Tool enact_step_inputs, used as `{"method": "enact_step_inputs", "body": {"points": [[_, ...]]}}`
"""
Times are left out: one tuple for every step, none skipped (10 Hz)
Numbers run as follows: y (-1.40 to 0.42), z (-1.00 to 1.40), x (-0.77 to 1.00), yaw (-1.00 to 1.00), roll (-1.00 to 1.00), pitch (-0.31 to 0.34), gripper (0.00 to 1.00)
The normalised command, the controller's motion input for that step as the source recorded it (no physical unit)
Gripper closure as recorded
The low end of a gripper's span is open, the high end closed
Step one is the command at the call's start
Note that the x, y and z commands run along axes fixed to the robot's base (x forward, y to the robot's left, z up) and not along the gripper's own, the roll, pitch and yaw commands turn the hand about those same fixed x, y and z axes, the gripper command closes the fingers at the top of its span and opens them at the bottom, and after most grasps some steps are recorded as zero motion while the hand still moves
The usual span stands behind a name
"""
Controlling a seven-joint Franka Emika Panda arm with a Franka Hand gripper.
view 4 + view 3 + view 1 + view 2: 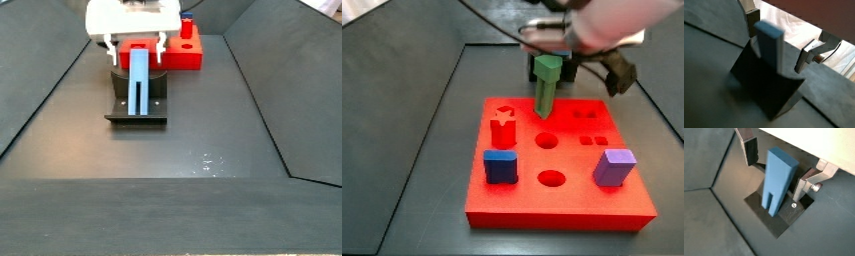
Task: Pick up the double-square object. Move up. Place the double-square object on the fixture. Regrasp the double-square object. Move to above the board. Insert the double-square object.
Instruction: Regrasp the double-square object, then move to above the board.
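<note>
The double-square object (139,82) is a long slate-blue bar standing upright in the dark fixture (138,112). In both wrist views the bar (769,35) (779,165) rises between my fingers, with a gap on each side. My gripper (138,58) hangs over the bar's upper end, open and holding nothing. The wrist views show the gripper (775,50) (775,181) straddling the bar above the fixture (767,90) (784,219). The red board (569,205) (187,55) lies just beyond the fixture. In a side view the gripper (572,68) is behind the board and the bar is hidden there.
On the board stand a tall green peg (545,85), a red star piece (504,125), a short dark-blue block (501,165) and a purple block (615,168). Round and square holes show in the board's top. Sloped dark walls ring the floor (201,190).
</note>
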Motion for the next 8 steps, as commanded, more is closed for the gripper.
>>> {"method": "enact_step_inputs", "body": {"points": [[0.01, -0.3, 0.05, -0.06, 0.06, 0.009, 0.0], [0.0, 0.0, 0.0, 0.0, 0.0, 0.0, 1.0], [-0.02, 1.0, -0.03, -0.33, -0.16, 0.075, 1.0], [-0.02, 1.0, -0.03, -0.32, -0.16, 0.079, 1.0], [-0.02, 1.0, -0.04, -0.25, -0.16, 0.11, 1.0], [-0.02, 1.0, -0.04, -0.16, -0.15, 0.148, 1.0], [-0.01, 1.0, -0.04, -0.11, -0.14, 0.176, 1.0], [-0.01, 1.0, -0.04, -0.04, -0.11, 0.201, 1.0]]}}
